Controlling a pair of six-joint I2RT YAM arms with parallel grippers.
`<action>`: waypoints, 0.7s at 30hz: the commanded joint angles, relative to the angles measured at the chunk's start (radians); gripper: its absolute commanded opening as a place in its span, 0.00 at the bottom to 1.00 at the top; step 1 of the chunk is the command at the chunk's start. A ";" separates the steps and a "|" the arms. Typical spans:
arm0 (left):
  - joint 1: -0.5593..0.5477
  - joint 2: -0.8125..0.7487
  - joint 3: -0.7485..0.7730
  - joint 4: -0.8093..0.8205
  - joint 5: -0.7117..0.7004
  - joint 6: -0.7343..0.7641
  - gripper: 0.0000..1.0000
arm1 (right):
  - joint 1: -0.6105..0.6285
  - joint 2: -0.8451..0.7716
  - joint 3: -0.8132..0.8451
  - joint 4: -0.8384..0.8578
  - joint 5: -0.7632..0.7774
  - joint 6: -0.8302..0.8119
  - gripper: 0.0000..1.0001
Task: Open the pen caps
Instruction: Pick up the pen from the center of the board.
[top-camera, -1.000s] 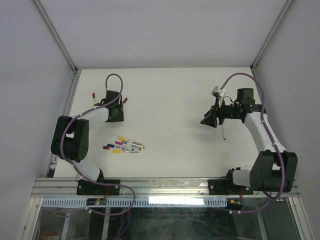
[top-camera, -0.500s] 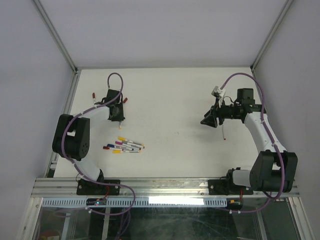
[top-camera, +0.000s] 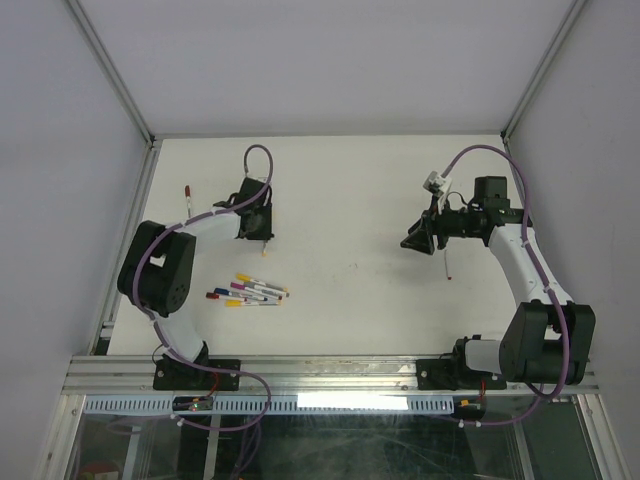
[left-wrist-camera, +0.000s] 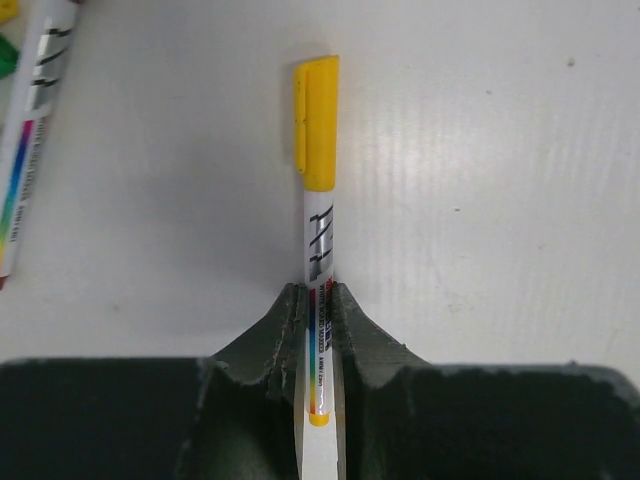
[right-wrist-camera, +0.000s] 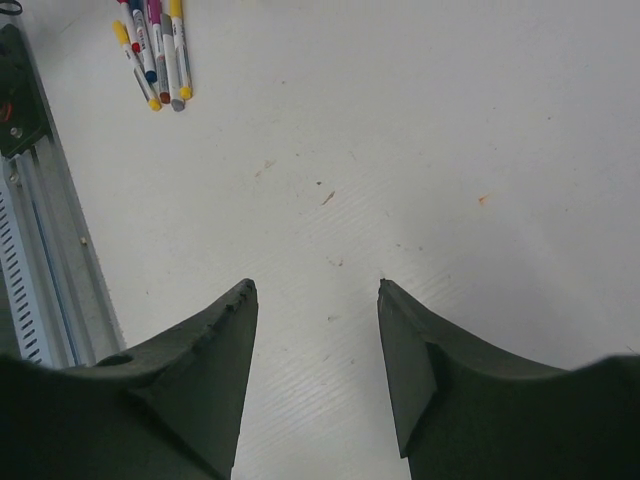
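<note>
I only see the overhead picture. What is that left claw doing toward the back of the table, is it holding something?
Observer: Yes. Its wrist camera shows the left gripper clamped on the pale barrel of a pen.
Operator: Is the cap off?
Observer: No, the yellow cap is on, sticking out ahead of the grip.
Operator: And the other claw?
Observer: The right gripper is open over bare table, holding nothing.

The white table (top-camera: 340, 190) carries a loose cluster of pens (top-camera: 250, 291).
</note>
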 joint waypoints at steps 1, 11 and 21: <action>-0.092 0.056 0.021 0.004 0.080 -0.087 0.05 | 0.004 0.001 -0.010 0.101 -0.020 0.122 0.54; -0.206 0.085 0.037 0.124 0.163 -0.163 0.00 | 0.034 0.015 -0.234 0.678 -0.049 0.681 0.54; -0.247 0.054 -0.027 0.281 0.231 -0.253 0.00 | 0.103 0.163 -0.374 1.116 0.043 1.060 0.55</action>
